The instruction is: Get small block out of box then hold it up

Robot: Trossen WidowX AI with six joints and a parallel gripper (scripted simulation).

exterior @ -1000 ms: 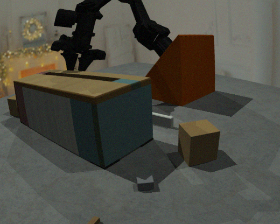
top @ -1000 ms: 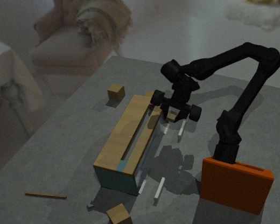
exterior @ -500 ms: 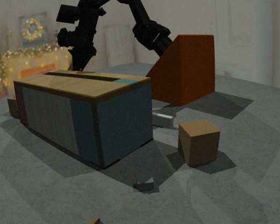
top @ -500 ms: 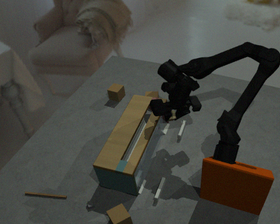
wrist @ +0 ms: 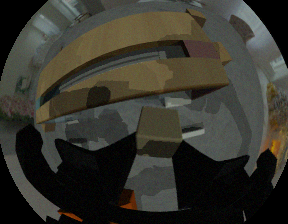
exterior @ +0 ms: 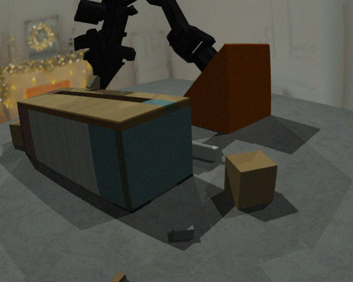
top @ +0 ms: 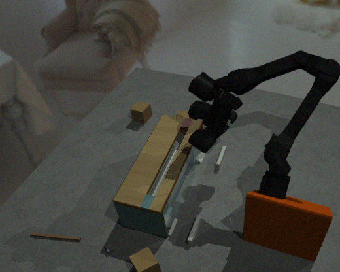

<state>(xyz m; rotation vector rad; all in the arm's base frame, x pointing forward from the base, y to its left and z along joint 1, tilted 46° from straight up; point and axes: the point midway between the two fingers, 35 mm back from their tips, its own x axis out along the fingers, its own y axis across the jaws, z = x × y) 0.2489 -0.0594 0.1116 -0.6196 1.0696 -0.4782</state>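
Observation:
The box (top: 139,163) (exterior: 155,152) (wrist: 130,30) has a wooden lid with a long slot, a teal end and a pink patch at the other end. Its clear front (top: 182,183) faces the arm's base. My gripper (exterior: 98,83) (wrist: 156,136) is shut on a small tan-olive block (exterior: 93,82) (wrist: 159,127). In the wrist view the block sits between the two fingertips, apart from the box, on its clear-front side. In the exterior view it shows just above the lid's far edge. In the top view the fingertips and the held block are hidden behind the gripper's body.
Wooden cubes stand off the teal end (top: 145,259) (exterior: 251,179) and beyond the back (top: 141,112); another is partly hidden at the pink end (top: 182,114). White bars (top: 220,158) (top: 194,229) lie before the front. A stick (top: 55,237), a small grey piece (exterior: 180,234) and the orange base (top: 283,225) (exterior: 243,88) also show.

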